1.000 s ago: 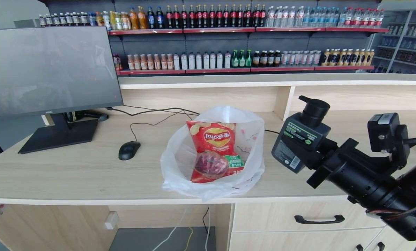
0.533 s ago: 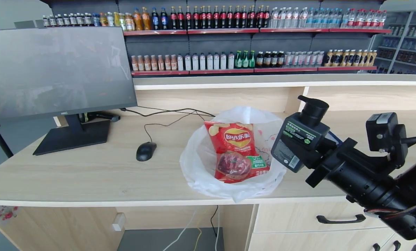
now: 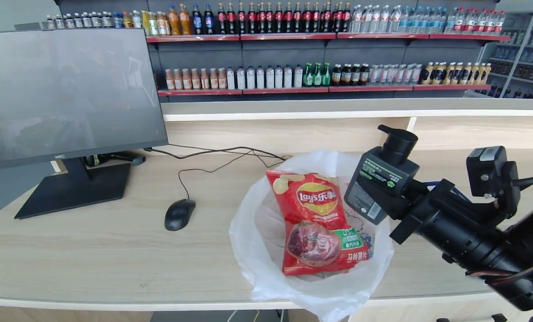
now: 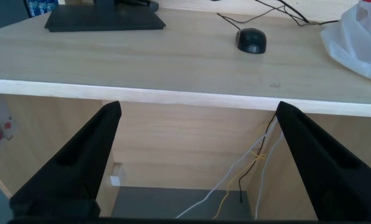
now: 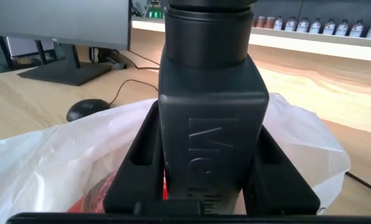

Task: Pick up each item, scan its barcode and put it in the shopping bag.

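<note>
My right gripper [image 3: 400, 197] is shut on a black pump bottle [image 3: 380, 179], held tilted in the air over the right rim of the white shopping bag [image 3: 257, 232]; its barcode label faces down and left. Seen from the right wrist, the black pump bottle [image 5: 210, 118] sits clamped between the two fingers [image 5: 132, 174], with the shopping bag [image 5: 48, 168] below. Inside the bag lies a red chips packet [image 3: 313, 210]. My left gripper [image 4: 195, 162] hangs open in front of the counter's front edge [image 4: 173, 93], holding nothing.
A monitor [image 3: 65, 94] on a black stand [image 3: 74, 188] occupies the counter's left, with a black mouse [image 3: 179, 213] and cables between it and the bag. A black handheld scanner [image 3: 114, 157] lies behind the stand. Drink shelves [image 3: 320, 58] line the back wall.
The head camera has shifted, so the whole scene sits differently. The right gripper with the bottle now hangs over the bag's right rim, closer to it than before.
</note>
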`<state>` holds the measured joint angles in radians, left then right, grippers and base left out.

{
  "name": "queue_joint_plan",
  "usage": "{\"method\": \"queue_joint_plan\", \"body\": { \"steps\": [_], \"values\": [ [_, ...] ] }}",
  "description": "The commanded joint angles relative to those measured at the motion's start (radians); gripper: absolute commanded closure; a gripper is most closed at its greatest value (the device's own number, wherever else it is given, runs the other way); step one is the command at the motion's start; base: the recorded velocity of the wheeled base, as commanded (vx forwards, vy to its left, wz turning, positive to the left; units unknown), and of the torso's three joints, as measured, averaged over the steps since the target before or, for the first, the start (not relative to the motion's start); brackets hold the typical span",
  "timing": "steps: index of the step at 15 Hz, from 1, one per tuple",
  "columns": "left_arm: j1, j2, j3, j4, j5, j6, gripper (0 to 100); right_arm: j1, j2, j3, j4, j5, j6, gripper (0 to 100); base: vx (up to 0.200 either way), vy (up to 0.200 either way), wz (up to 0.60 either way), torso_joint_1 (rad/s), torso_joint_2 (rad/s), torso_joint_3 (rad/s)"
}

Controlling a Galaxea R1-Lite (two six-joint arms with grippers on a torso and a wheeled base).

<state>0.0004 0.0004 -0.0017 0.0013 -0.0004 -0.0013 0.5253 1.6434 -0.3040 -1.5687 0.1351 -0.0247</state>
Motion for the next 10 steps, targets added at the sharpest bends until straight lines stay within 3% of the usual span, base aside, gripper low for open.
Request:
{"method": "queue_joint_plan", "body": {
  "steps": [1,6,10],
  "values": [
    [0.0,0.0,0.0,0.0,0.0,0.0,0,0.015,0.007,-0.018,-0.002,0.001,0.005,100,0.0,0.0,0.0,0.0,0.0,0.0],
    [0.001,0.0,0.0,0.0,0.0,0.0,0,0.12,0.108,-0.121,-0.002,0.001,0.204,100,0.0,0.0,0.0,0.0,0.0,0.0],
    [0.001,0.0,0.0,0.0,0.0,0.0,0,0.194,0.223,-0.221,-0.002,-0.015,0.238,100,0.0,0.0,0.0,0.0,0.0,0.0]
  ]
}}
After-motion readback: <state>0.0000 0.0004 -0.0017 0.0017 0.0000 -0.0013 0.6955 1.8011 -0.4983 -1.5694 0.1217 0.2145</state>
